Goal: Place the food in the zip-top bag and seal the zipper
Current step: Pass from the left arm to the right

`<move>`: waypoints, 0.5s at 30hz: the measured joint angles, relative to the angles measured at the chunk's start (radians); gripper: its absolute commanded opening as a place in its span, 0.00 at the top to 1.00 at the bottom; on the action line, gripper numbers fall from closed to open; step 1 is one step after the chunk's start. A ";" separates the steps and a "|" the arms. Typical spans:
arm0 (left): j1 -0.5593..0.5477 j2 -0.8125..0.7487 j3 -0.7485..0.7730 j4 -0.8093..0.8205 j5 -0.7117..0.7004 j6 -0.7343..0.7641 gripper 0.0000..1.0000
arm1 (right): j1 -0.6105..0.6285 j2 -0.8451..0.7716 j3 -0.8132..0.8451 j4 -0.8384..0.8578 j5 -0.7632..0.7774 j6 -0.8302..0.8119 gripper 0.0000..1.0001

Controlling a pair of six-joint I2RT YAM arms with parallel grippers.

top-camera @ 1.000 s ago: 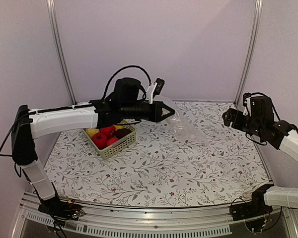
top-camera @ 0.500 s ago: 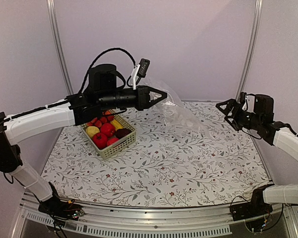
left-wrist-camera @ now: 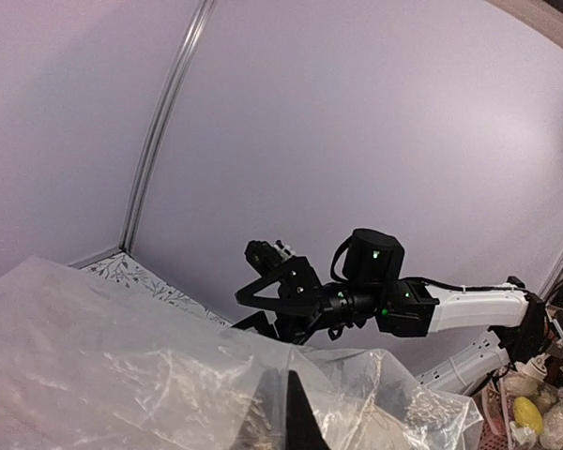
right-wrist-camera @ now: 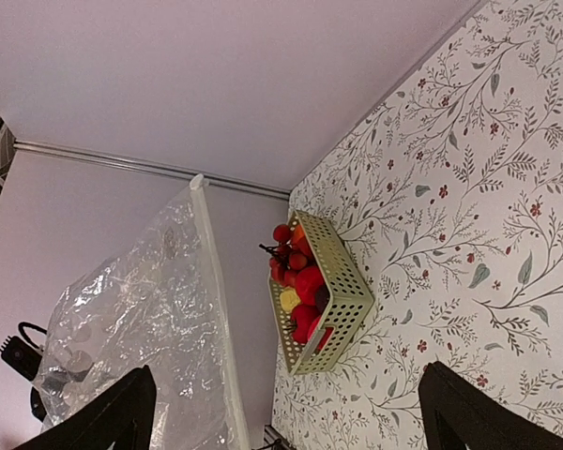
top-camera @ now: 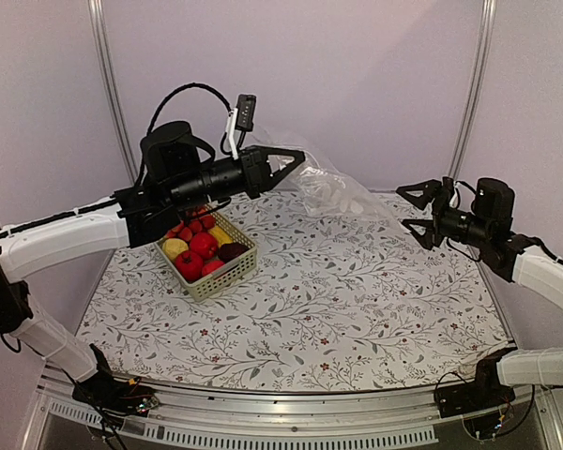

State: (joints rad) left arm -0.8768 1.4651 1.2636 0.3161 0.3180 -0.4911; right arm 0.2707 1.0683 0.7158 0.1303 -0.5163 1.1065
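A large clear, crinkly zip-top bag [top-camera: 336, 194] hangs in the air, pinched at its upper edge by the left claw [top-camera: 296, 161], whose jaws are clamped tight on the plastic. From the claw's tip the bag trails forward and downward toward the right claw [top-camera: 414, 212]. Whether the bag's low end touches the table cannot be told. In the right wrist view the zipper [right-wrist-camera: 215, 300], a thin whitish strip, runs along one edge of the bag, between that claw's two fingers, nearer the left one.

The right claw points at the bag with its jaws spread as wide as they go, holding nothing, a short gap from the plastic.

The food is not in the bag. The toy fruits [top-camera: 196, 251], round red ones, a yellow one and a dark maroon one, lie heaped in a pale green perforated basket [top-camera: 227, 273]. The basket sits below and behind the left claw, under that arm's forearm, on a table [top-camera: 357, 314] with a leaf-and-flower pattern.
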 measured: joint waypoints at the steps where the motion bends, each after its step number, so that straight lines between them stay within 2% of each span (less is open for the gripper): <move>1: 0.000 -0.001 -0.004 0.012 -0.002 -0.002 1.00 | 0.004 0.000 0.000 0.018 -0.003 0.029 0.01; 15: 0.000 -0.001 -0.038 0.092 -0.017 -0.026 1.00 | 0.035 0.003 0.037 0.144 -0.066 0.201 0.04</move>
State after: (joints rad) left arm -0.8768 1.4639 1.2259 0.4080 0.3012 -0.5175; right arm 0.3061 1.0710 0.7532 0.2741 -0.5819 1.3075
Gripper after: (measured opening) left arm 0.004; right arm 0.967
